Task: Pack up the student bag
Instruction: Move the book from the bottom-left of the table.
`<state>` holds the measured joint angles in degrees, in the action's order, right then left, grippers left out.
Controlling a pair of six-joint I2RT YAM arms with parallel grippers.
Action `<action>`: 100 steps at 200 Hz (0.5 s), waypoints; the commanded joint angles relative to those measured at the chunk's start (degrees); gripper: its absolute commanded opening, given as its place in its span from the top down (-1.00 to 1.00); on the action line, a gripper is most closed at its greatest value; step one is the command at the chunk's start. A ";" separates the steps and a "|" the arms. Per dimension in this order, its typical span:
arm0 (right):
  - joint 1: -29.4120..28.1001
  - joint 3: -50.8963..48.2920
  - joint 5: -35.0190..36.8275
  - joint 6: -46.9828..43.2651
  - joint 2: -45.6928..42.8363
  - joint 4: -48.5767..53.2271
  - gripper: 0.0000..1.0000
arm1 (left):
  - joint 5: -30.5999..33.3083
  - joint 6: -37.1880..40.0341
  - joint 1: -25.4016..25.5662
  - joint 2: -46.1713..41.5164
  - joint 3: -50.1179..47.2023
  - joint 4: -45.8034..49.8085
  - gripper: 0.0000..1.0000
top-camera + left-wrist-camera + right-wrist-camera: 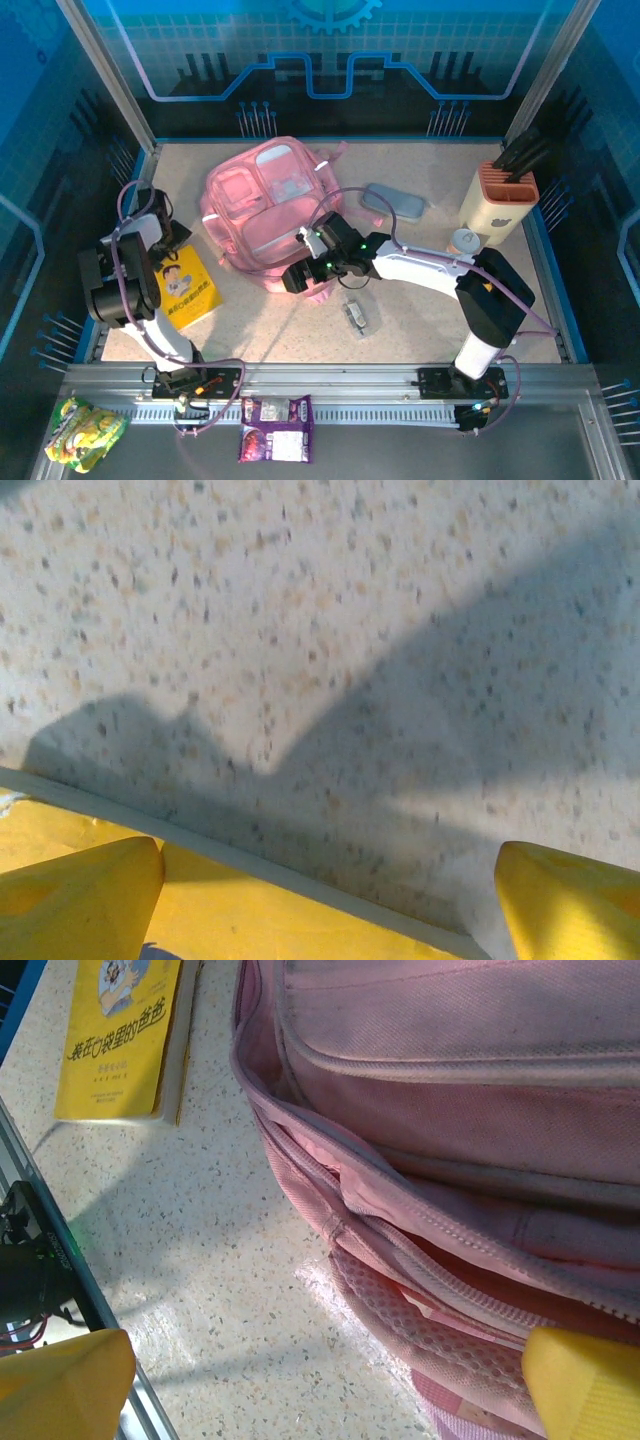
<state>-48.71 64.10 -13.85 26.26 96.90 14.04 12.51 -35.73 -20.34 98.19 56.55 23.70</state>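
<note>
The work surface is a speckled beige tabletop (300, 335) bounded by a raised blue rim (420, 139) and enclosed by blue panelled walls (320, 60).

The left gripper (330, 915) hangs empty with its yellow fingertips (80, 900) wide apart. It is poised over the edge of a thin yellow picture book (187, 285), which lies flat close to the left rim.

The right gripper (320, 1390) is likewise spread wide and holds nothing. It faces the near side of the student bag (262, 200), a large soft pink fabric backpack lying centre-left on the table. We cannot tell whether the zip track (470, 1280) is undone here.

We judge the step in hand to be the approach: right to the bag's mouth, left to the book. The next move calls for pinching one zip lip and taking the book by its edge.

Open tabletop separates the book and the bag. A small clear packet (360, 315) lies just beside the right arm. A grey oval pencil case (393, 200) rests farther back, to the right of the bag.
</note>
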 commanded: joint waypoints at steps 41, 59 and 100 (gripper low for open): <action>-2.34 3.46 -0.73 4.86 1.96 4.46 -0.83 | -12.94 1.11 1.18 -13.17 -8.47 2.90 -0.95; -4.76 7.16 -1.48 6.63 5.41 5.12 -0.50 | -13.37 1.58 0.86 -17.63 -8.30 5.40 -0.98; -8.63 17.29 -2.63 10.38 15.69 4.82 -0.48 | -6.26 -1.00 -0.73 -30.61 -12.34 13.97 -0.98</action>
<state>-55.13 76.16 -15.33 33.52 107.33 17.98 2.50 -35.75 -19.66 73.14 46.78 29.36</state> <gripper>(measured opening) 0.737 0.992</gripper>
